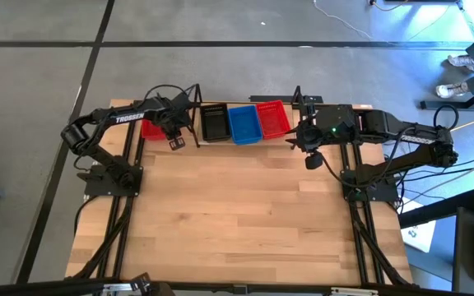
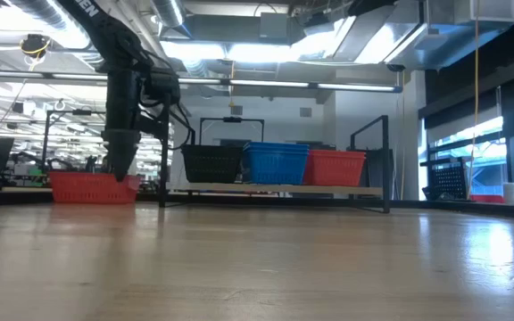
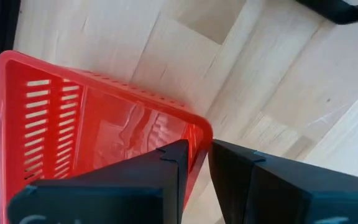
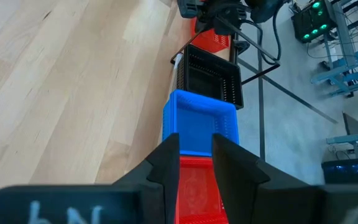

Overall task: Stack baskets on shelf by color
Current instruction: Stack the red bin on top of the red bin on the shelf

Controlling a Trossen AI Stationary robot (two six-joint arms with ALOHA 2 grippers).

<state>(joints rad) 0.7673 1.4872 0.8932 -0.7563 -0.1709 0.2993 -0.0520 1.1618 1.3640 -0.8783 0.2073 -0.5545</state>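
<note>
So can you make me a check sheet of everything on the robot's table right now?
Surface: wooden table, mostly bare.
Job's things: black basket, blue basket and red basket side by side on the shelf; another red basket on the table beside the shelf.
Clutter: nothing seen.
Grippers: left gripper part open around the loose red basket's wall; right gripper over the shelf's red basket, holding nothing.
Cables: black ones along both arms.
Surroundings: grey floor, workshop behind.
</note>
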